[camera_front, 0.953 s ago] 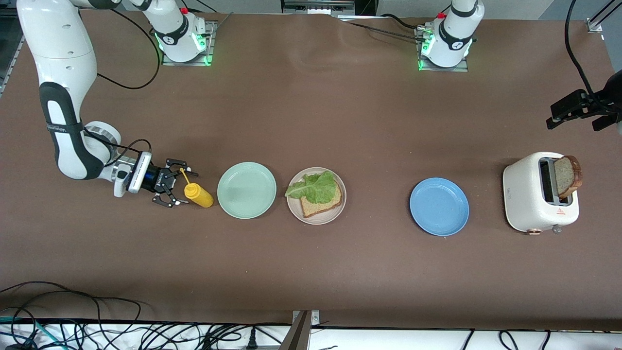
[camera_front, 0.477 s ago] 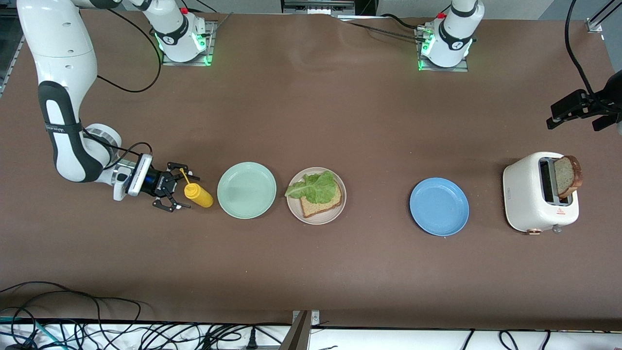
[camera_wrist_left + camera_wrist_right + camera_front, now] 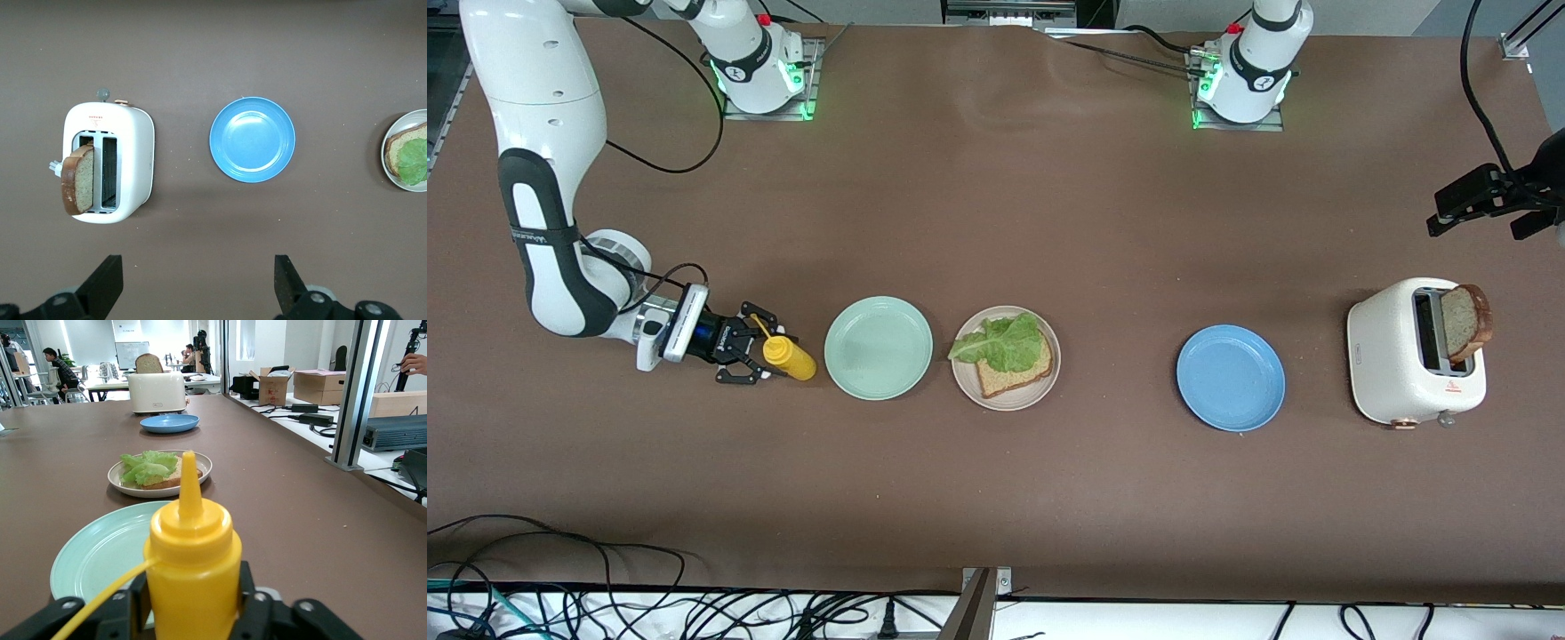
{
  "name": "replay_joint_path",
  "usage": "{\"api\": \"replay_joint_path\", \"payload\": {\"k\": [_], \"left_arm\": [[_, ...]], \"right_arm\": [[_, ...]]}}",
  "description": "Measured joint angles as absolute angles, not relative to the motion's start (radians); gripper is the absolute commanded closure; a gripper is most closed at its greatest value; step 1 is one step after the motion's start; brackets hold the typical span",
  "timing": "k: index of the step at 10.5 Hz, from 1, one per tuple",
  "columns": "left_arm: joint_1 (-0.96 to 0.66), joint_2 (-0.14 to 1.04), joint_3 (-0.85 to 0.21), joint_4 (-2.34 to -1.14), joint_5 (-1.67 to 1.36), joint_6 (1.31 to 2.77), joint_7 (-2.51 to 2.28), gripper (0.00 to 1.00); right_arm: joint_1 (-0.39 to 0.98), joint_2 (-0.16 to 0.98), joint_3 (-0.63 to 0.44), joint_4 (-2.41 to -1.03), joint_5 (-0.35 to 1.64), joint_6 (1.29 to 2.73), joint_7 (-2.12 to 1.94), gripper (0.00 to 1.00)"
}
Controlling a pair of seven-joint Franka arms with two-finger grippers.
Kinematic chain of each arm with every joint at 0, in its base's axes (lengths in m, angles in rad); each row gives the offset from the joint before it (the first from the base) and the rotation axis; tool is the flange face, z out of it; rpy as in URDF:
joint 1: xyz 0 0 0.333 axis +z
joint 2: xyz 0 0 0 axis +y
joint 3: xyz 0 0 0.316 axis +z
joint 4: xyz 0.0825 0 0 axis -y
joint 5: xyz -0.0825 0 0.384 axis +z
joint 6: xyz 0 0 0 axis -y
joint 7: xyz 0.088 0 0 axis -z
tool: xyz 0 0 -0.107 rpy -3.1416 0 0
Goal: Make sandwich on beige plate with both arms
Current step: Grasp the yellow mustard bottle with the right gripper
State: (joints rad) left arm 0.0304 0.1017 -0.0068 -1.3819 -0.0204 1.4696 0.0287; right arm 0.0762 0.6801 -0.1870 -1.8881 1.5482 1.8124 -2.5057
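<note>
Beige plate point(image 3: 964, 380), right pincer point(image 3: 758, 354) gripping yellow bottle point(image 3: 789, 356)

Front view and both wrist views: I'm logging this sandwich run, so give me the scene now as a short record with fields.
beige plate: holds one toast slice with a lettuce leaf on top
second toast slice: standing in the white toaster, at the left arm's end of the table
mint-green plate: bare, beside the beige plate
blue plate: bare, between beige plate and toaster
right pincer: low at the table, fingers around the yellow squeeze bottle
left pincer: open, waiting above the toaster's end
</note>
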Motion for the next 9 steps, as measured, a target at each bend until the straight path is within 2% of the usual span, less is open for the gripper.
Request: {"api": "replay_joint_path", "payload": {"k": [6, 9], "left_arm": [[0.030, 0.102, -0.007, -1.382, -0.020, 1.470, 0.029, 0.00], [0.030, 0.102, -0.007, -1.382, -0.020, 1.470, 0.029, 0.00]], "right_arm": [[0.083, 0.681, -0.183, -1.867, 1.537, 1.811, -2.374, 1.00], [0.085, 0.666, -0.184, -1.774, 1.366, 1.817, -2.113, 1.00]]}}
